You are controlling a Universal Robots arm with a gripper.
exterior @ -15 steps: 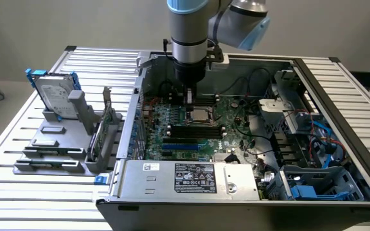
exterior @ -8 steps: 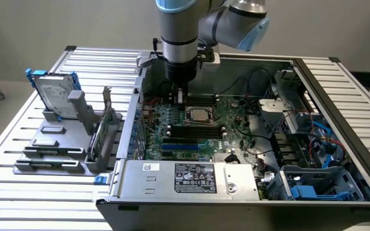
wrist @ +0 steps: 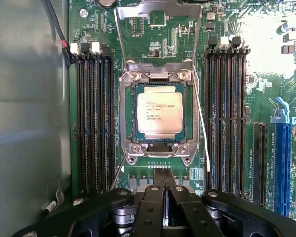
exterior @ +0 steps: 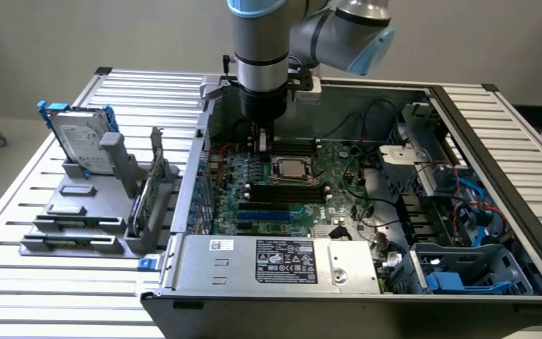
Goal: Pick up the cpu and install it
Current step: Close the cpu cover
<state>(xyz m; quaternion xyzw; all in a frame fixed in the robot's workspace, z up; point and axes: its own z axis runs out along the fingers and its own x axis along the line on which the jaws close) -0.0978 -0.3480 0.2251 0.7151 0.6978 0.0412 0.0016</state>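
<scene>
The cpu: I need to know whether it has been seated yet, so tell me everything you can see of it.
The cpu is a small flat square chip with a pale silver metal top that carries a few lines of small dark print, and it has a thin green edge. It lies level inside the silver metal socket frame on the green motherboard, between two banks of black memory slots. The claw is apart from it and holds nothing.
</scene>
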